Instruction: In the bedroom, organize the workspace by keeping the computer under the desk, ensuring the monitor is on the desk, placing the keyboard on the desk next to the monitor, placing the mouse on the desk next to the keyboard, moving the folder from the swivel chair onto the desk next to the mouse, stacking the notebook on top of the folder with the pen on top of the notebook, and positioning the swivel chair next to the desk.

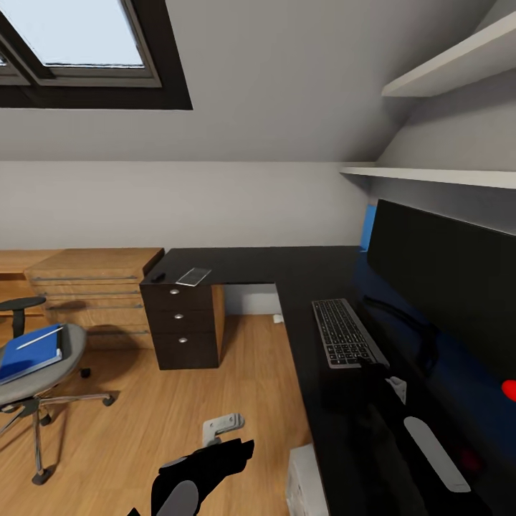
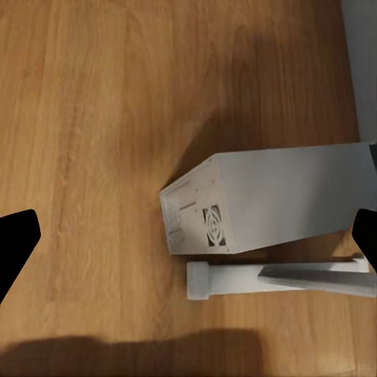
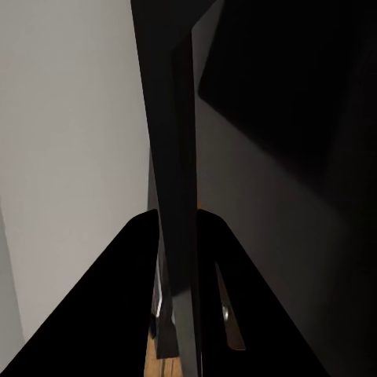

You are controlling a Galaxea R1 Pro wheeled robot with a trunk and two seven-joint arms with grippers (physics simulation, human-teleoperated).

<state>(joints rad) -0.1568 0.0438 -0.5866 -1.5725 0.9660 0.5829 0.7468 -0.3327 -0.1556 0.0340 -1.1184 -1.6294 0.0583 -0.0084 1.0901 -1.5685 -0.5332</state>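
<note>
Nearest to us in the head view, our left gripper point(image 1: 215, 459) hangs low over the wood floor point(image 1: 179, 401), its dark fingers spread wide apart and holding nothing; its wrist camera looks down on the white computer point(image 2: 267, 204) lying on that floor. Our right gripper point(image 3: 177, 259) is clamped on the near edge of the keyboard; the monitor point(image 1: 444, 287) stands along the right side of the desk point(image 1: 287, 272). Just in front of the screen, the keyboard point(image 1: 346, 333) lies flat on the black top. At the desk's far left corner, above the drawer unit point(image 1: 183, 322), we see the grey notebook point(image 1: 193, 276) with the small black mouse point(image 1: 156, 276) near it. Well apart at left, the swivel chair point(image 1: 36, 380) carries the blue folder point(image 1: 30, 352), with the white pen point(image 1: 39, 337) on top. Behind it stands a wooden dresser point(image 1: 93, 290).
</note>
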